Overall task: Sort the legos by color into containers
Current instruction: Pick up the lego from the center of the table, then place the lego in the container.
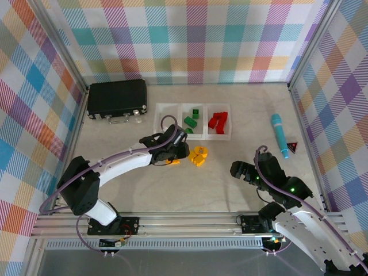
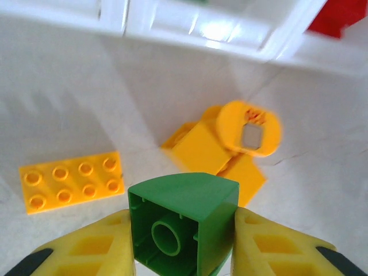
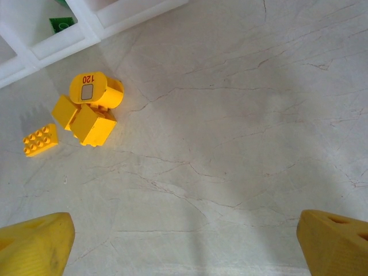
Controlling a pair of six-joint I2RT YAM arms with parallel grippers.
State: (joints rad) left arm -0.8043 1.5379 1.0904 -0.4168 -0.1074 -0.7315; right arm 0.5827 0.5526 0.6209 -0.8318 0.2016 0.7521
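1. The left fingers (image 2: 95,250) are clenched on a green lego (image 2: 183,221). They pinch two opposite side walls, with the hollow underside facing the wrist camera. The brick is well above the bench (image 1: 213,192), beside the loose yellow legos (image 1: 199,155).
2. The brick looks light, rigid and smooth. A squeeze across its flat walls should hold, but glossy plastic could swivel if the pads sit near the rounded edge.
3. The containers (image 1: 161,109) lie just beyond. Other green legos (image 1: 191,121) are in the middle bin and red legos (image 1: 218,121) in the right one, so the middle bin is probably the target.
4. The near rim is the edge to clear, so lifting before moving forward seems wise. The black case (image 1: 117,99) stands left of the row, apart from that path.
5. The right fingers (image 3: 37,241) are spread wide and grasp nothing. They hover over bare bench, well apart from the left arm.
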